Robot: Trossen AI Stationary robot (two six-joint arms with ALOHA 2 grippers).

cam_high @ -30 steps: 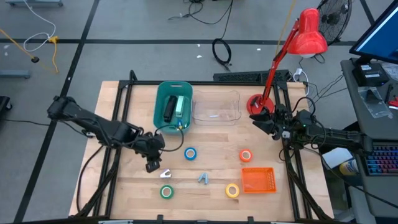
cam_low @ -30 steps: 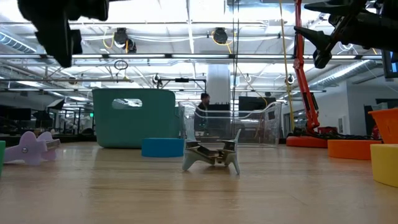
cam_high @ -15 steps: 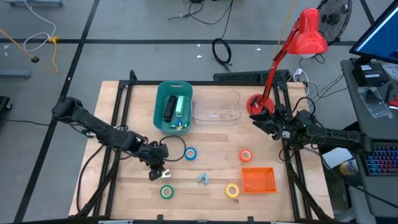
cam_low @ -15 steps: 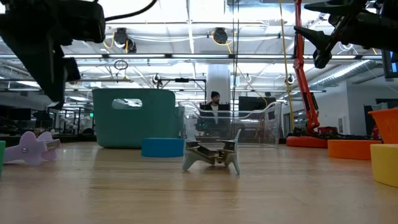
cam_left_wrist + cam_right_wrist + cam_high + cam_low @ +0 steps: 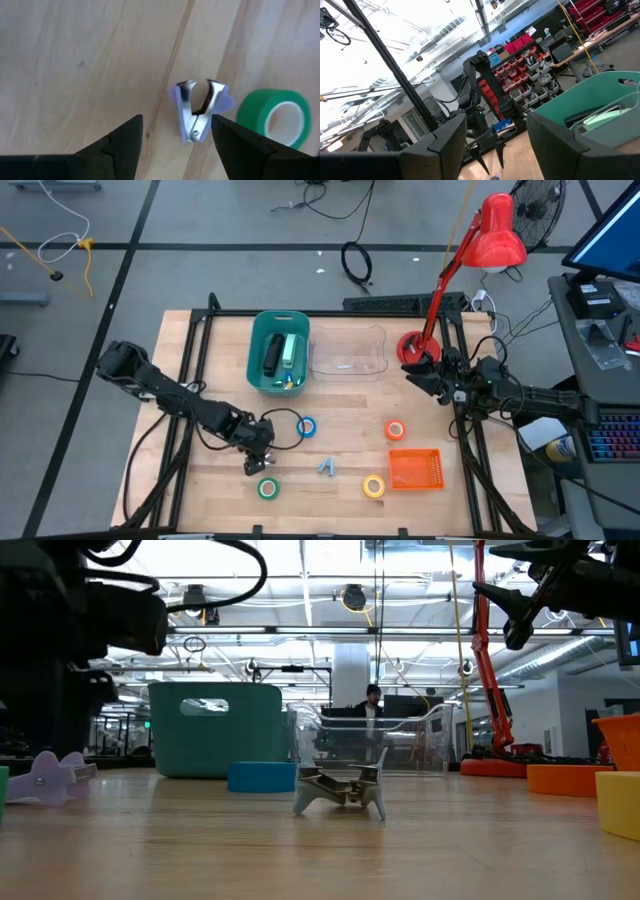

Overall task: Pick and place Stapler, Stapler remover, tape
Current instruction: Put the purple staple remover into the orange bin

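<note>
My left gripper (image 5: 175, 142) spread wide, hovering over the lilac staple remover (image 5: 200, 109) on the table's near left, green tape roll (image 5: 274, 117) just beside it, my right gripper (image 5: 428, 373) parted, waiting far right by the red lamp (image 5: 488, 242)

A remover (image 5: 200, 111) is framed between the spread left gripper (image 5: 175, 142) fingers, a tape roll (image 5: 272, 117) just beside it.
</note>
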